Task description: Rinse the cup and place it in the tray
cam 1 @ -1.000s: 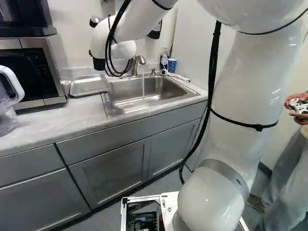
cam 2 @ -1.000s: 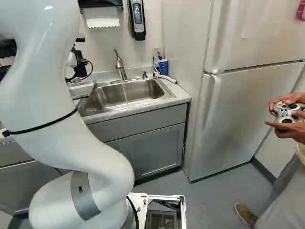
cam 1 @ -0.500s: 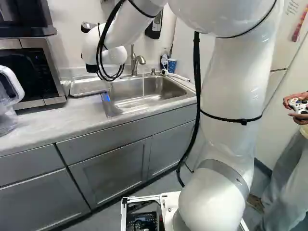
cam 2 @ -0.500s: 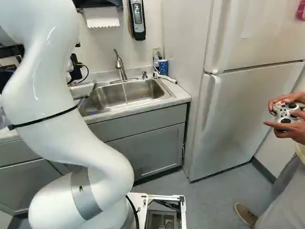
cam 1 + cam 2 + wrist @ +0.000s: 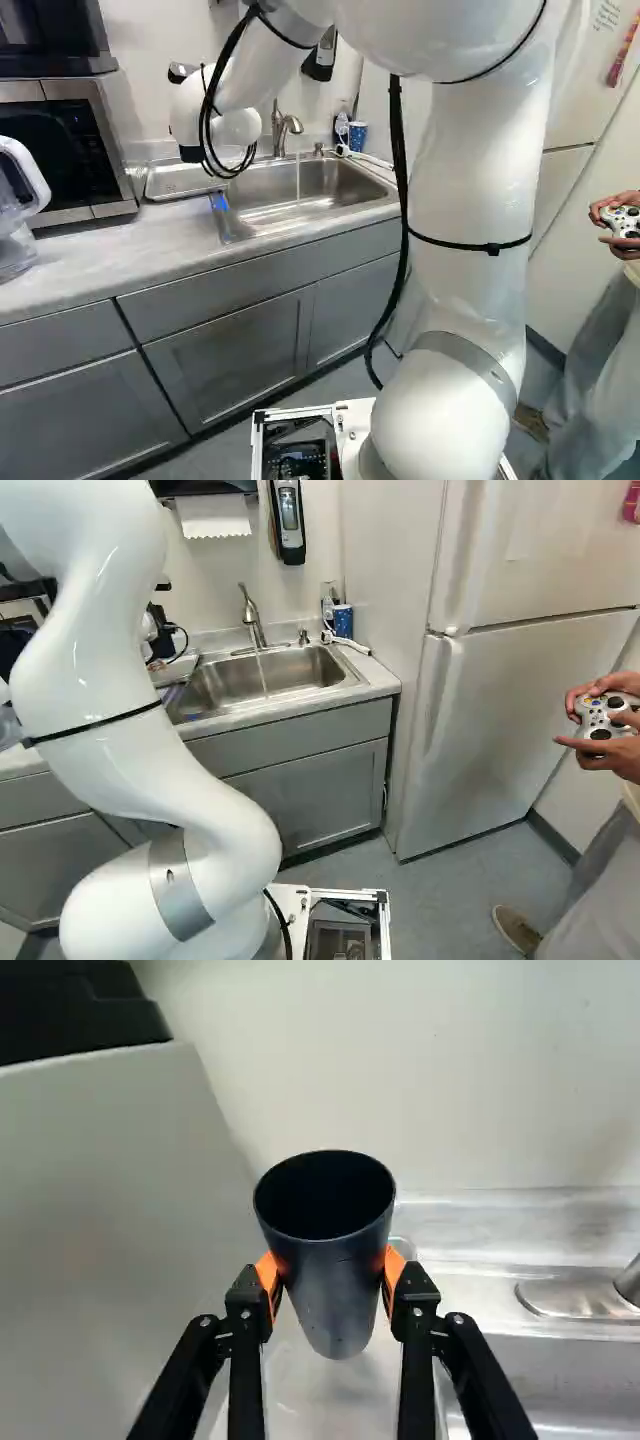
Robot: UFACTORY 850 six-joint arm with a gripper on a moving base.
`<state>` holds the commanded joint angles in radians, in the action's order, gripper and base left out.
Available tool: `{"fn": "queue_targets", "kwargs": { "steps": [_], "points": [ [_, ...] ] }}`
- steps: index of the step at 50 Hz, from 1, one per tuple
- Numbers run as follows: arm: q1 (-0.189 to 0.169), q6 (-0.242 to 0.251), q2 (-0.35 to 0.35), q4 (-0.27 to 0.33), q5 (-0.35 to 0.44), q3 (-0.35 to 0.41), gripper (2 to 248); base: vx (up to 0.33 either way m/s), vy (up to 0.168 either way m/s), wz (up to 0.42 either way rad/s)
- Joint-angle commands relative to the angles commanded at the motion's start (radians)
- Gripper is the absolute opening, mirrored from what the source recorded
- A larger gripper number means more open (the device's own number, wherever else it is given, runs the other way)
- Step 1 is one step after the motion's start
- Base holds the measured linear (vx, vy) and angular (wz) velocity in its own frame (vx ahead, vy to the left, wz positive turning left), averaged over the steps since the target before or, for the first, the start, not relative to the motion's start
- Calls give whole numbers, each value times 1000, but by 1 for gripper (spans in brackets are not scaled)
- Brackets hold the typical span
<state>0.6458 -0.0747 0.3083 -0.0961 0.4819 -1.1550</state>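
Grasping 1 cup in the gripper, pinched from 2 opposite sides. In the wrist view, pressing the 2 orange pads of the gripper to the cup's wall, 1 per side, below the rim. Sitting between the fingertips, mouth above the pads, base reaching below them. Hidden behind the arm in the left base view.

Showing up dark, near black inside and blue-grey outside, plain-walled. Having a wide round mouth, tapering to a narrower, rounded base. Held roughly upright, open end up. Picking up an orange tint next to the pads, plus a few pale specks low on the wall; can't tell if drops or marks. Too dark inside to tell contents.

Lining up in the wrist view with the tray below and behind the cup; can't tell the height above it. In the left base view, finding the tray on the counter, between the microwave and the sink, just beside the sink. Also seeing 1 thin stream of water falling from the faucet into the sink.
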Motion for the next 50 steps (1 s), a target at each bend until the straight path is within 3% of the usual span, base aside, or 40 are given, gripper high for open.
{"fn": "queue_targets", "kwargs": {
  "steps": [39,40,44,45,49,50],
  "points": [
    [0,0,48,0,0,18,121,0,0,0],
    [0,0,48,0,0,18,134,0,0,0],
    [0,0,48,0,0,18,134,0,0,0],
    [0,0,48,0,0,18,168,0,0,0],
    [0,0,48,0,0,18,168,0,0,0],
    [0,0,48,0,0,18,203,0,0,0]
  ]
}}
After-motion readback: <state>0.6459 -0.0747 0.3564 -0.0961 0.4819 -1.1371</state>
